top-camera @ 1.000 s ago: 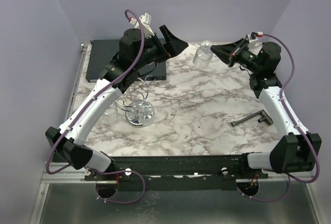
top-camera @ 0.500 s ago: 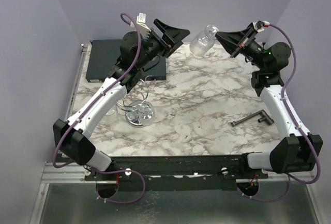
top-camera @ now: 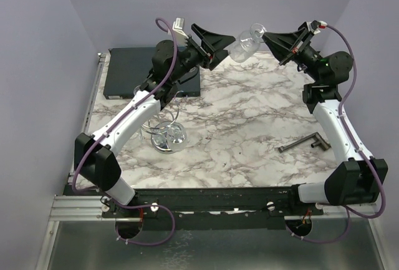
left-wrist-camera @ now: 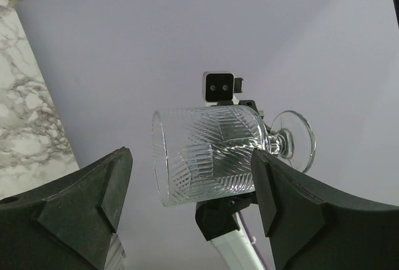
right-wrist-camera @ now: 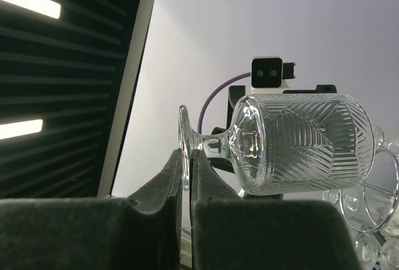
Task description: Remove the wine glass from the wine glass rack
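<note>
While the wine glass rack (top-camera: 163,131) stands on the left part of the table (top-camera: 249,117) with another glass (top-camera: 177,138) close against it, the wine glass (top-camera: 245,40) hangs aloft above the far edge, well apart from the rack and between the two arms. Left gripper (top-camera: 222,47): jaws spread wide and empty, fronting the bowl from just beside it, with no contact visible. Glass: roughly vertical, mouth down, long axis crosswise to the line joining the grippers. In the left wrist view it spans the gap between the fingers (left-wrist-camera: 81,207), mouth at left, foot at right. Right gripper (top-camera: 267,35): pinched edge-on upon the foot disc, carrying the glass alone. A handover would probably require the left wrist to roll, so its jaws close across the bowl.
</note>
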Action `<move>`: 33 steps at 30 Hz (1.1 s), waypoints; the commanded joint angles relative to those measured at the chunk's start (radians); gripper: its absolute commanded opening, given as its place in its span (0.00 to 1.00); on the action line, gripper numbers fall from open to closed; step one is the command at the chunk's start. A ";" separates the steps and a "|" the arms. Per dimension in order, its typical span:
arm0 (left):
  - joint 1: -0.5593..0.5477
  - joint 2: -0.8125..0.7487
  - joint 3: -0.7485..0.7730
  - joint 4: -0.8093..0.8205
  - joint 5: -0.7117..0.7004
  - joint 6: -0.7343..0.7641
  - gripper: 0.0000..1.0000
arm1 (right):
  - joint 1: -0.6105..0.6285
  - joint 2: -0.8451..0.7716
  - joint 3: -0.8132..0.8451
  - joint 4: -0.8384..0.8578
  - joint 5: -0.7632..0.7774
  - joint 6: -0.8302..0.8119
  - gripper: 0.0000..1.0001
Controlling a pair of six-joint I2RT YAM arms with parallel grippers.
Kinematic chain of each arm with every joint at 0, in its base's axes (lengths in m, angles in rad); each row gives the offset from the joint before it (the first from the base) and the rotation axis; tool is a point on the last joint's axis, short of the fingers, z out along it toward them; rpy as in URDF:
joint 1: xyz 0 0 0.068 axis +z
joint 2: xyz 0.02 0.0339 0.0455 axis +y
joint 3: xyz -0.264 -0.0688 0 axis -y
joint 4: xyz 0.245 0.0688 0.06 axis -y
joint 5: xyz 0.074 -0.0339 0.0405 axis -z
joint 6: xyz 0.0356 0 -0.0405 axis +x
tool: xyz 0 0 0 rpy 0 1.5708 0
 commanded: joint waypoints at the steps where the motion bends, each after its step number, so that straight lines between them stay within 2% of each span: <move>1: 0.001 0.020 -0.019 0.142 0.081 -0.087 0.82 | -0.007 0.025 0.052 0.134 0.022 0.070 0.00; 11: -0.015 0.026 -0.023 0.276 0.120 -0.175 0.74 | -0.007 0.092 0.060 0.261 0.025 0.173 0.00; 18: -0.030 0.027 -0.024 0.362 0.138 -0.227 0.58 | -0.006 0.142 0.060 0.343 0.026 0.242 0.01; 20: -0.037 0.028 -0.012 0.379 0.141 -0.230 0.57 | -0.006 0.154 0.057 0.362 0.026 0.259 0.00; 25: -0.055 0.031 0.018 0.414 0.144 -0.232 0.53 | -0.005 0.175 0.058 0.371 0.026 0.277 0.01; 33: -0.088 0.038 0.048 0.484 0.135 -0.234 0.42 | -0.004 0.202 0.037 0.389 0.026 0.303 0.01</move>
